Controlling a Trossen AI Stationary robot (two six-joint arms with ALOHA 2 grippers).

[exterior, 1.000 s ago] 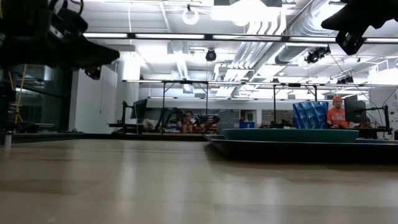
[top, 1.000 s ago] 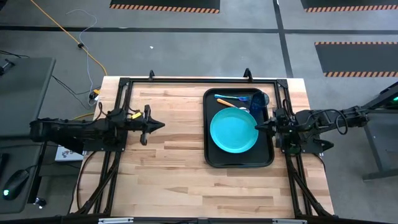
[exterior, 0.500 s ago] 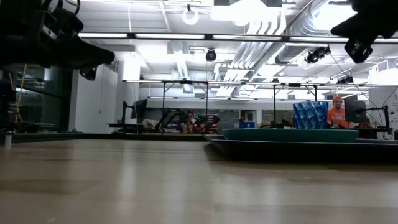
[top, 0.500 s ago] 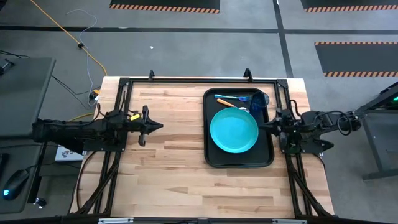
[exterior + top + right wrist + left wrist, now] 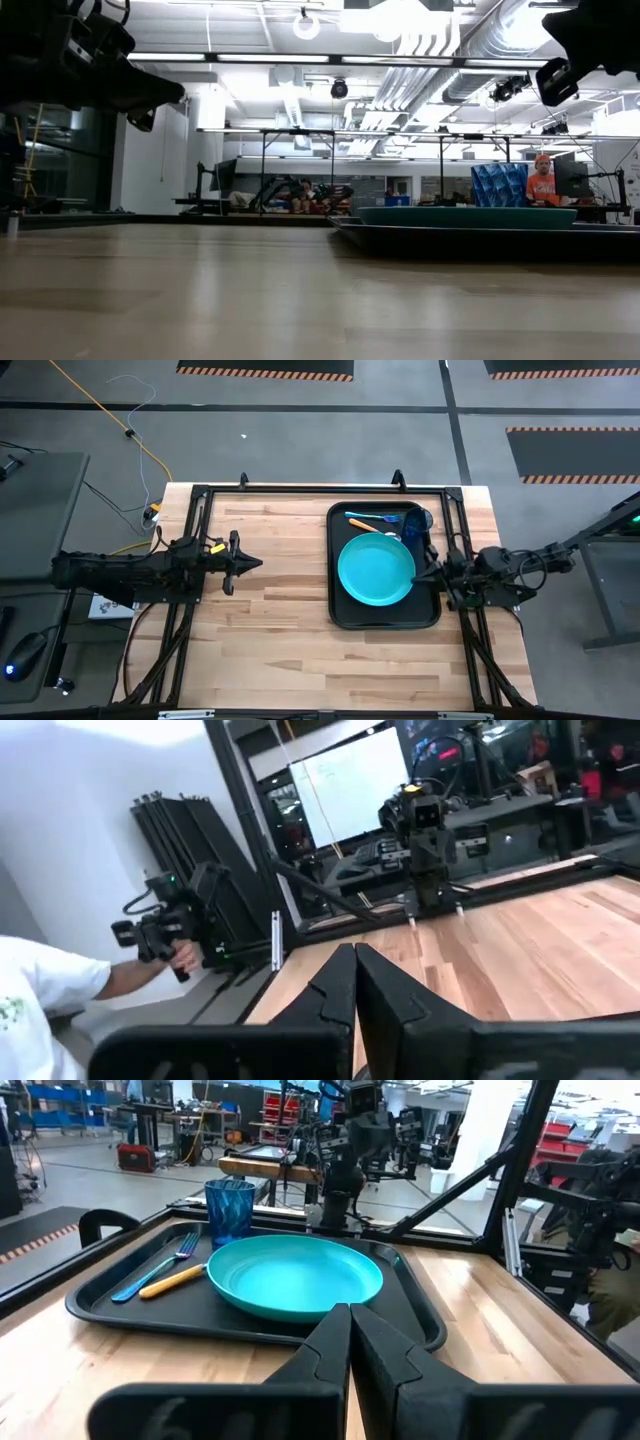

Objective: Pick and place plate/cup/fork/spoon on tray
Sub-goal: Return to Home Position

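Note:
The black tray [image 5: 434, 600] lies on the right half of the wooden table. On it rest the turquoise plate [image 5: 376, 570], the dark-blue cup [image 5: 417, 523] upright at the far right corner, a blue fork [image 5: 385, 518] and an orange-handled spoon [image 5: 362, 523]. The left wrist view shows the plate [image 5: 295, 1275], cup [image 5: 229, 1208], fork [image 5: 160, 1265] and spoon [image 5: 175, 1280] too. My right gripper [image 5: 419, 573] is shut and empty, held high over the tray's right rim beside the plate. My left gripper [image 5: 258, 563] is shut and empty, above the table's left half.
A black frame [image 5: 300, 489] runs round the table's edges. Bare wood [image 5: 270, 620] lies left of and nearer than the tray. Beyond the table, a person's sleeve [image 5: 40, 990] and hand show in the right wrist view, and another person [image 5: 543, 185] shows far off.
My right gripper has swung a little toward the table's near edge, staying shut and above the tray. The things on the tray have kept still.

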